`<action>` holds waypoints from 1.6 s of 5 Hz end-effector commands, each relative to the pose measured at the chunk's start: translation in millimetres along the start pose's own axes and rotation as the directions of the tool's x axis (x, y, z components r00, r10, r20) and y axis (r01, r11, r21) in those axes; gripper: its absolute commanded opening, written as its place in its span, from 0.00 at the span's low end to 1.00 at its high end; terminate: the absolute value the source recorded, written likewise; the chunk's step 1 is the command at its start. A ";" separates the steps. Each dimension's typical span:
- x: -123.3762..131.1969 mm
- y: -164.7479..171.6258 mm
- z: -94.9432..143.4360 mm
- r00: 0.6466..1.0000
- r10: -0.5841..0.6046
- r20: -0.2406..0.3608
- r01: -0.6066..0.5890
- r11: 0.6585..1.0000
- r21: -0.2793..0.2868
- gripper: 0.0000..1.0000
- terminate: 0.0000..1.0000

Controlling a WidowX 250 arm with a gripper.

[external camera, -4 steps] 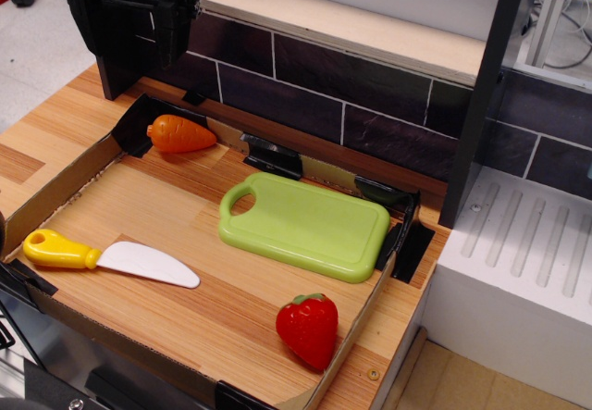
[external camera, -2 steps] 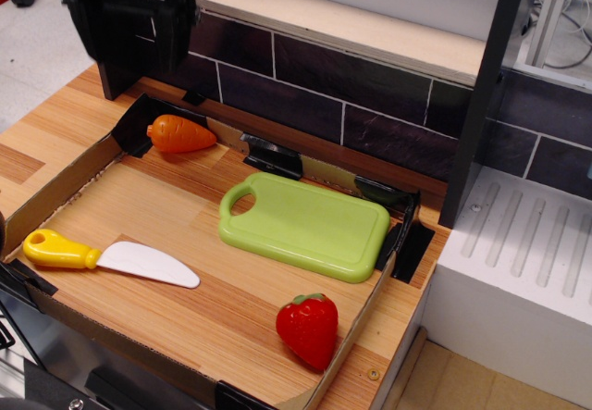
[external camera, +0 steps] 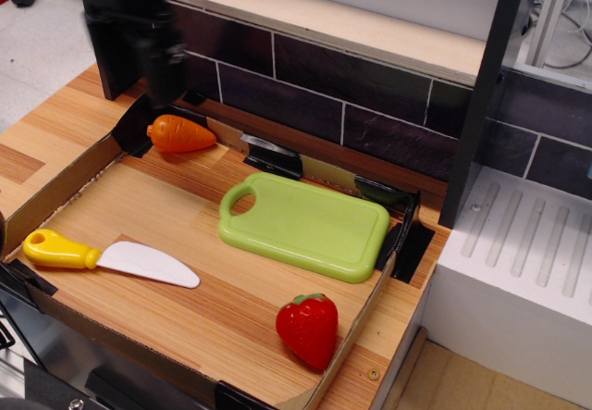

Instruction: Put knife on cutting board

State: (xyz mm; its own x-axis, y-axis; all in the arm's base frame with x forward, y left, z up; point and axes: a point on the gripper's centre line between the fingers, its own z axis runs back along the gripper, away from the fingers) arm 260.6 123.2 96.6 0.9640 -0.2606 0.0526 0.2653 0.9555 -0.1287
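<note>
The knife (external camera: 106,257) has a yellow handle and a white blade. It lies flat on the wooden tray floor at the front left, handle to the left. The light green cutting board (external camera: 310,228) lies in the middle right of the tray, its handle hole at its left corner, with nothing on it. My gripper (external camera: 153,68) is a black, motion-blurred mass at the top left, above the tray's back left corner and the carrot. It is far from the knife and holds nothing that I can see. Its jaws are too blurred to read.
An orange toy carrot (external camera: 180,134) lies in the back left corner below the gripper. A red toy strawberry (external camera: 308,329) sits at the front right by the cardboard rim (external camera: 356,331). A dark tiled wall (external camera: 351,86) runs behind. A white ribbed block (external camera: 527,280) stands right.
The gripper has shifted slightly right and down at the top left and is now blurred by motion. Knife, board, carrot and strawberry have not moved.
</note>
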 end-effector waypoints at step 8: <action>-73.2 14.5 -49.0 0.498 -0.863 -0.083 0.863 0.503 -0.044 1.00 0.00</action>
State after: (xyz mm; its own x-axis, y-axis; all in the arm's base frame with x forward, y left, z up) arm 182.9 140.9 33.6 0.2682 -0.9612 0.0650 0.9609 0.2622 -0.0885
